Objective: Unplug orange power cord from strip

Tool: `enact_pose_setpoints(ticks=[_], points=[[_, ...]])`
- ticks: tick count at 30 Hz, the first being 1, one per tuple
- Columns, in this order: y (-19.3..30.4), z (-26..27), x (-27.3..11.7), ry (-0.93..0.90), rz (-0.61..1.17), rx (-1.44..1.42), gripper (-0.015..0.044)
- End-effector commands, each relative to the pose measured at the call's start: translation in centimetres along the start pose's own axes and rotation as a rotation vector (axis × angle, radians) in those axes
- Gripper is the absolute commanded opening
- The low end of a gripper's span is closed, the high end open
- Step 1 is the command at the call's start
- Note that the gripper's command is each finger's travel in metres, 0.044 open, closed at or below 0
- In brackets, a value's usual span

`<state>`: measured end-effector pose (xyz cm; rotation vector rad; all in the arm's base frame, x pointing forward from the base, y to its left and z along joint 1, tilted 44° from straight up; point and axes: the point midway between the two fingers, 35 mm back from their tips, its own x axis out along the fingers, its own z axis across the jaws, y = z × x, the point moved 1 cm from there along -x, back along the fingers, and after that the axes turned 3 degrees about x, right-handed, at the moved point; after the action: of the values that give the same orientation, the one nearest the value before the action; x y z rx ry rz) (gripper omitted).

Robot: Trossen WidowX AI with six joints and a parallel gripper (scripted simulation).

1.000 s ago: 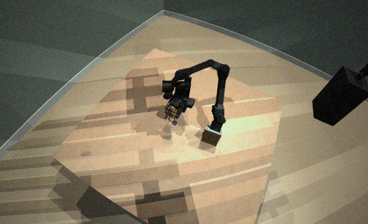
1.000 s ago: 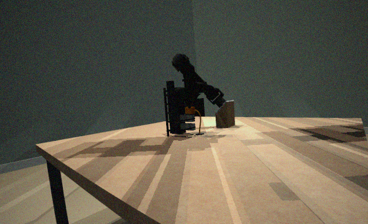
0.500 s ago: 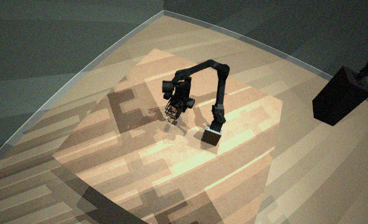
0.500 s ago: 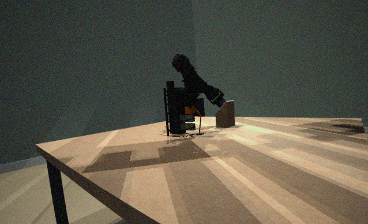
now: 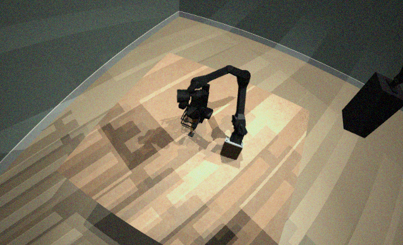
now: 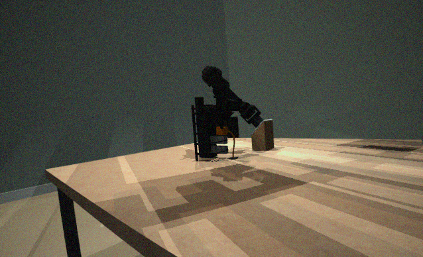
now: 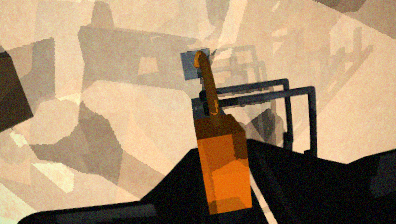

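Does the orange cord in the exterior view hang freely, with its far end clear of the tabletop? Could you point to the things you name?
No, the orange cord (image 6: 234, 146) curves down to a dark base (image 6: 233, 157) on the tabletop.

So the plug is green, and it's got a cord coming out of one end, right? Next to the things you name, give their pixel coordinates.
Not quite: the plug (image 6: 221, 131) (image 7: 225, 175) is orange, not green. The wrist view shows that clearly. The rest is right: a cord (image 6: 234, 143) (image 7: 210, 85) comes out of one end.
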<state>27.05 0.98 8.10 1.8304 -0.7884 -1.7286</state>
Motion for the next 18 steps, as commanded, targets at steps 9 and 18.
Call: enact_pose_setpoints(ticks=[9, 18], points=[[-3.5, 0.2, -0.4, 0.000, -0.034, -0.012, 0.0000], [-4.9, 0.4, -0.6, 0.001, -0.034, -0.012, 0.0000]])
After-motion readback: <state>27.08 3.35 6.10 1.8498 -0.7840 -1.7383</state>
